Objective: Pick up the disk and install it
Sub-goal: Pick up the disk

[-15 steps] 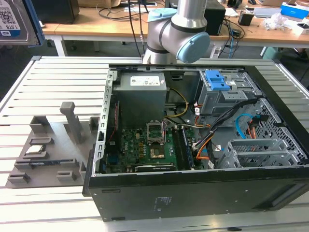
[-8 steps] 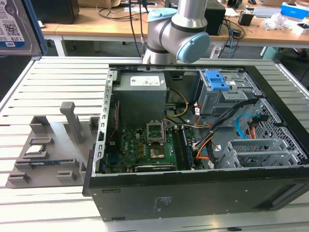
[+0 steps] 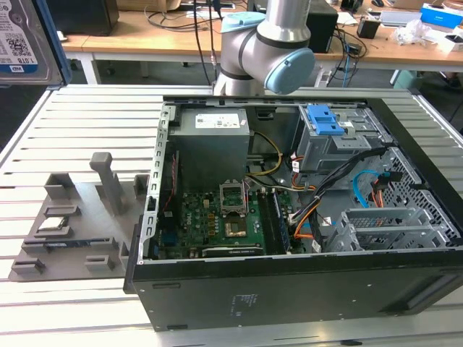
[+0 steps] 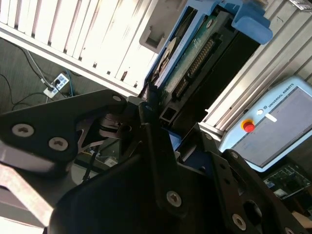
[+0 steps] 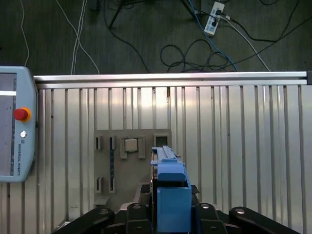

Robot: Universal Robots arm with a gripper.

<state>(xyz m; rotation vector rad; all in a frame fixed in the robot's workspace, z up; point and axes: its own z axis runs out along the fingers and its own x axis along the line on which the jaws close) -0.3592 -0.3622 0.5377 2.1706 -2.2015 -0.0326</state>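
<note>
Silver metal and a white-and-blue label with a barcode and lines of print mark the disk (image 3: 22,36). It hangs in the air at the far left of the exterior view, close to that camera and well apart from the open computer case (image 3: 289,217). Its blue plastic bracket (image 3: 61,43) runs down one edge.

In the first wrist view the black pincer (image 5: 170,200) is clamped on the disk, one finger on each side of the bracket's blocky blue end. In the second wrist view the disk is seen edge-on, showing a green circuit board and a dark connector strip.

The arm (image 3: 264,47), a grey tube with pale blue joint caps, stands at the far side of the case.

Below the held disk lies a grey tray (image 5: 117,195) of slots and posts, with a small square chip (image 5: 130,145) seated in one pocket. In the exterior view this tray sits on the ribbed aluminium tabletop (image 3: 79,116), left of the case.

Inside the black steel case are a green motherboard (image 3: 217,220), a grey power supply box (image 3: 213,148), bundled coloured wires and a blue latch (image 3: 323,119) on a grey metal bay at the far right.

A pale blue control tablet (image 5: 13,126) with a red button rests on the tabletop. A white power strip (image 5: 214,23) and loose cables lie on the dark floor beyond.
</note>
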